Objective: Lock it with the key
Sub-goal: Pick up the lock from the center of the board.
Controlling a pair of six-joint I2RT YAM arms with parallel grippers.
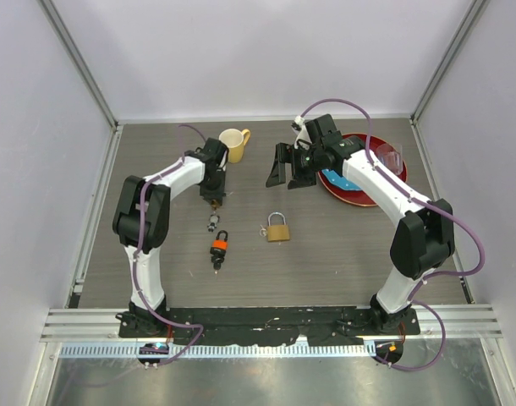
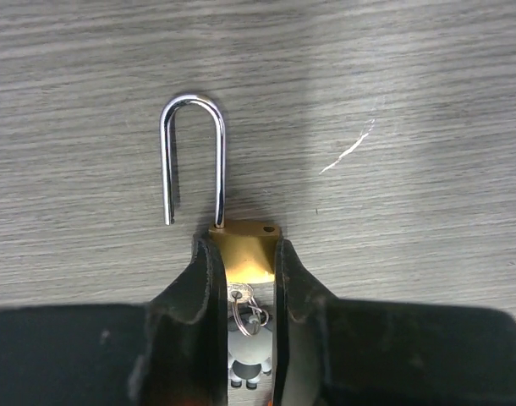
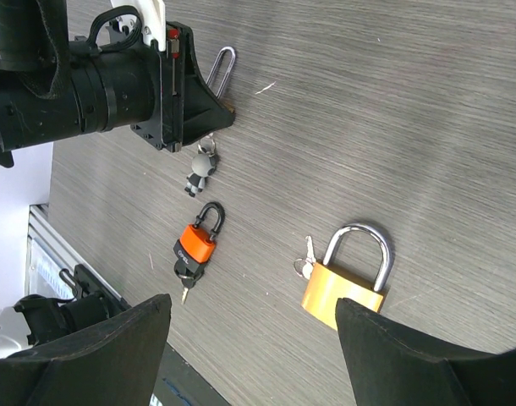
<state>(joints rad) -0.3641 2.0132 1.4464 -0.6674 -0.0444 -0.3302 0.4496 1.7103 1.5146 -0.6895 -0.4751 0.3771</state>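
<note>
My left gripper (image 2: 244,247) is shut on the body of a small brass padlock (image 2: 245,258) lying on the table. Its steel shackle (image 2: 194,152) is open, one leg free of the body. A key (image 2: 241,293) sits in the lock's base, with a ring and a grey figure charm (image 2: 248,351) between my fingers. In the top view the left gripper (image 1: 213,194) is at centre left. My right gripper (image 1: 290,167) is open and empty, held above the table, apart from every lock. It also shows the left gripper (image 3: 194,110) and the shackle (image 3: 222,72).
A larger brass padlock (image 1: 278,229) with a shut shackle and a key (image 3: 307,258) beside it lies mid-table. An orange padlock (image 1: 219,248) with a key in it lies nearer. A yellow mug (image 1: 233,144), a red plate (image 1: 359,190) and a clear glass (image 1: 392,157) stand at the back.
</note>
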